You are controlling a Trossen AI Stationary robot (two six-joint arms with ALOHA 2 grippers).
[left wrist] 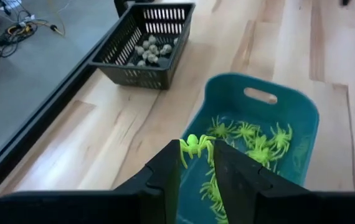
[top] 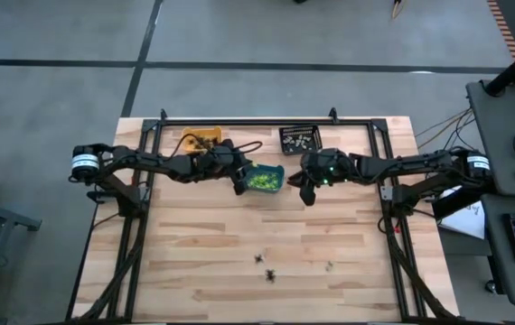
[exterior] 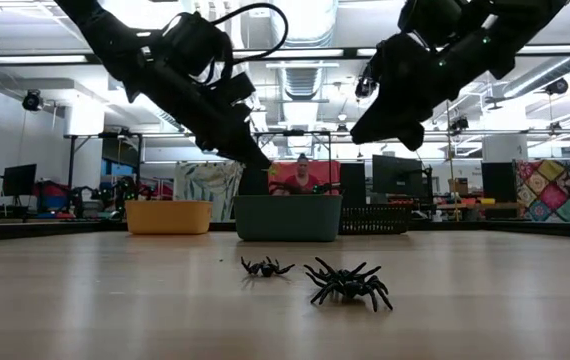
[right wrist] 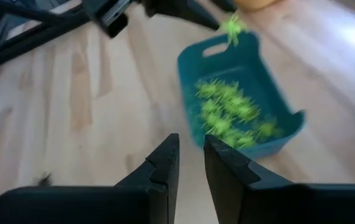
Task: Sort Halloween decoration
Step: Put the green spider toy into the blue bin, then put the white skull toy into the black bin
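My left gripper [left wrist: 196, 163] is shut on a lime green spider [left wrist: 196, 145], a Halloween decoration, just above the far left corner of the teal bin [left wrist: 302, 118]. Several more green spiders [left wrist: 252, 137] lie in that bin. My right gripper [right wrist: 190, 155] hovers on the other side of the bin [top: 264, 178]; a narrow gap shows between its fingers, with nothing in it. Two black spiders [exterior: 347, 283] [exterior: 267, 267] and a pale one [top: 330, 265] rest on the table near its front edge. My left gripper pinches the green spider's body [left wrist: 194, 149] between its two fingertips. The legs stick out beyond and to both sides of the tips. The fingers slant down toward the bin from the table's left, and the spider is lifted clear over the bin's rim.
An orange bin [top: 201, 140] with dark pieces and a black basket [top: 299, 137] with pale pieces [left wrist: 152, 48] stand at the table's far edge. A black metal frame [top: 149, 153] runs along the table's sides. A broad stretch of bare wood [top: 203, 244] lies toward the front.
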